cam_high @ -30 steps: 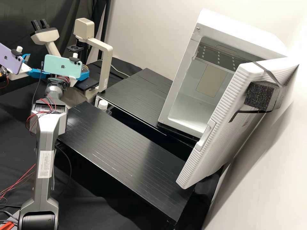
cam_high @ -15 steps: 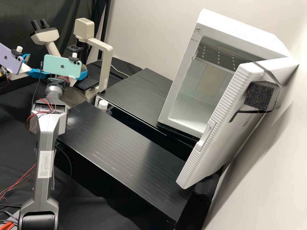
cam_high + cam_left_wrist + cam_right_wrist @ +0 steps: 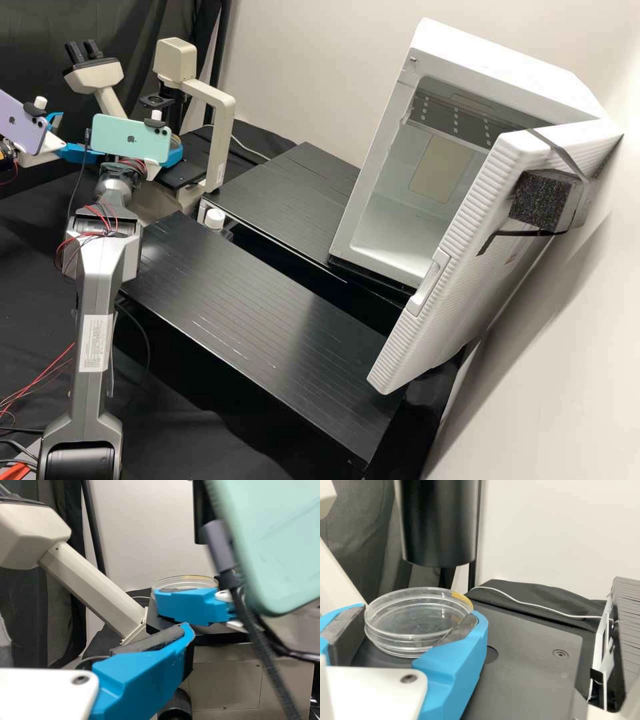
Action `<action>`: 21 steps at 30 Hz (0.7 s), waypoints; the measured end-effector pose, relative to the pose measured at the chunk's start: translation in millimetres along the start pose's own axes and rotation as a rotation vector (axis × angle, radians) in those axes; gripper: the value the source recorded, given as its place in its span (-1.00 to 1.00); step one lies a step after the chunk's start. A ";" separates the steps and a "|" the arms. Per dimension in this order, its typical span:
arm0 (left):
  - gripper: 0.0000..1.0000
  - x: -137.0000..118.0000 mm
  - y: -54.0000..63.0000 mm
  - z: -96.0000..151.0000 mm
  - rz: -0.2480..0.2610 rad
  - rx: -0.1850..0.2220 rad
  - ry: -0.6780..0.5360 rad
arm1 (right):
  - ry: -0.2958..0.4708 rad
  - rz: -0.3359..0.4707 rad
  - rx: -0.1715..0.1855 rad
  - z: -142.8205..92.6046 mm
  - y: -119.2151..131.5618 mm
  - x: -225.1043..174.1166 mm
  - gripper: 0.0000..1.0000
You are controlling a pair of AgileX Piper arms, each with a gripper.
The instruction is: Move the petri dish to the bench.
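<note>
In the high view my right gripper (image 3: 175,157), partly behind the green phone, is at the microscope stage (image 3: 190,175). The right wrist view shows the clear round petri dish (image 3: 415,620) with a yellow mark on its rim, level between the pads of my right gripper (image 3: 407,637), which is shut on it. My left gripper (image 3: 70,137) stands open at the far left in the high view, its blue fingers apart. In the left wrist view one blue finger (image 3: 142,680) of it shows, with the petri dish (image 3: 185,583) and my right gripper (image 3: 192,605) farther off.
The beige microscope's arm (image 3: 220,140) rises beside the stage, with its black cylinder (image 3: 439,522) above the dish. A black ridged bench platform (image 3: 267,320) lies in front, another (image 3: 287,200) behind. A white-capped bottle (image 3: 215,219) stands between them. The white incubator's door (image 3: 460,267) stands open.
</note>
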 end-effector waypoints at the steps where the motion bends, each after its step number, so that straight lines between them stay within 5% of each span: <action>1: 1.00 0.0 0.0 0.0 0.000 0.000 0.000 | -0.002 0.004 0.010 1.5 2.5 -2.2 -1.00; 12: 1.00 0.0 0.0 0.0 0.000 0.000 0.000 | -0.002 0.165 0.071 30.8 45.0 -45.9 -1.00; 21: 1.00 0.0 0.0 0.0 0.000 0.000 0.000 | 0.039 0.163 0.056 28.6 50.0 -65.8 -1.00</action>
